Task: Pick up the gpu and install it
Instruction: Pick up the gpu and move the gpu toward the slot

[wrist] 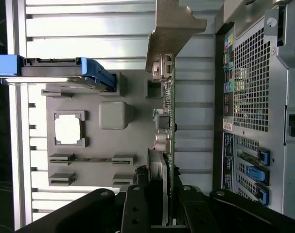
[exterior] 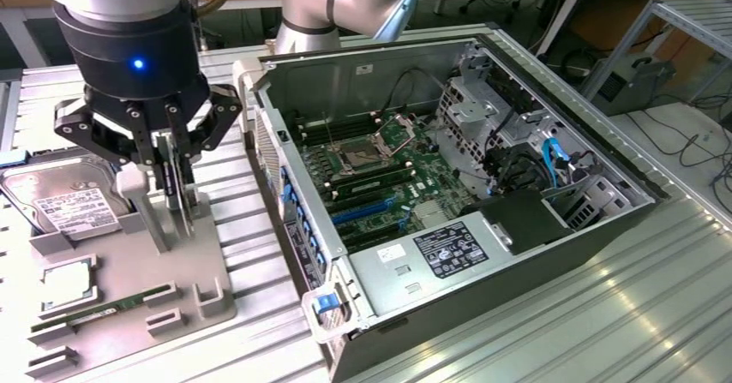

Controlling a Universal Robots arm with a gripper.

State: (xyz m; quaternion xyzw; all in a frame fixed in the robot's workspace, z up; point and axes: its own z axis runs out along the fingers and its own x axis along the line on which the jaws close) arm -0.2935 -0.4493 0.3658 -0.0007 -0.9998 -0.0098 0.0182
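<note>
Ribbed aluminium decking [exterior: 595, 332] carried an open computer case [exterior: 378, 349] lying on its side, its motherboard [exterior: 378, 177] exposed and black cables draped over the drive bays. The case's near wall rose between the board and a grey fixture tray [exterior: 126, 306] at the exterior view's left. On that tray lay a hard drive [exterior: 63, 203], a processor [exterior: 69, 284] and a memory stick [exterior: 103, 310], each in its own holder. The gripper [exterior: 171, 177] hung over the tray, jaws pinching the gpu [exterior: 180, 194], which stood on edge beside the hard drive. In the wrist view the fingers [wrist: 137, 208] clamped the card's thin edge, its silver bracket [wrist: 174, 29] at the far end. Whether the card rested on the tray could not be told.
</note>
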